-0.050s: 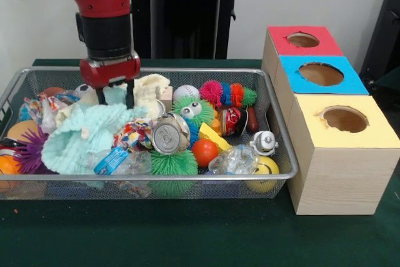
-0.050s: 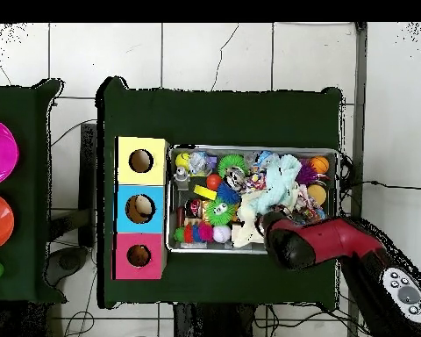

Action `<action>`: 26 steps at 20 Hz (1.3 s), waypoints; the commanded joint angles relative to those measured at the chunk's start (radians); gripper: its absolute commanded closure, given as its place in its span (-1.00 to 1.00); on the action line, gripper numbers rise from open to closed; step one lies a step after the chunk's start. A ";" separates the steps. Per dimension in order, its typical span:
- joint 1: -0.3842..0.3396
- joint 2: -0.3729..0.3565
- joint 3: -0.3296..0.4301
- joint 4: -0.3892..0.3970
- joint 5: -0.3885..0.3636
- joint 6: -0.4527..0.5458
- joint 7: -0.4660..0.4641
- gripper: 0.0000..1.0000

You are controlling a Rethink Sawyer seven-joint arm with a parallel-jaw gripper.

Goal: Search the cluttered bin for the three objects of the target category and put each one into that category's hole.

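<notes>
Front view: claw was down in the wire bin at the far-left clutter, fingers apart over the mint fuzzy cloth, gripping nothing. Search step, I'd judge; target category unclear. Three-hole box stood beside the bin. Next: close, lift, carry.

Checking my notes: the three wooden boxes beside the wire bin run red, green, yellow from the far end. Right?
Not quite. The front view shows the middle wooden box's top as blue, not green; red-topped box and yellow-topped box are right.
</notes>
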 commanded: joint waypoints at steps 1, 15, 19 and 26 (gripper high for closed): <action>0.120 0.224 -0.157 -0.176 -0.182 -0.118 0.124 -1.00; 0.187 0.287 -0.262 -0.295 -0.076 -0.097 0.067 1.00; 0.201 0.282 -0.277 -0.297 -0.068 -0.102 0.071 1.00; 0.204 0.246 -0.263 -0.270 -0.023 -0.075 0.039 1.00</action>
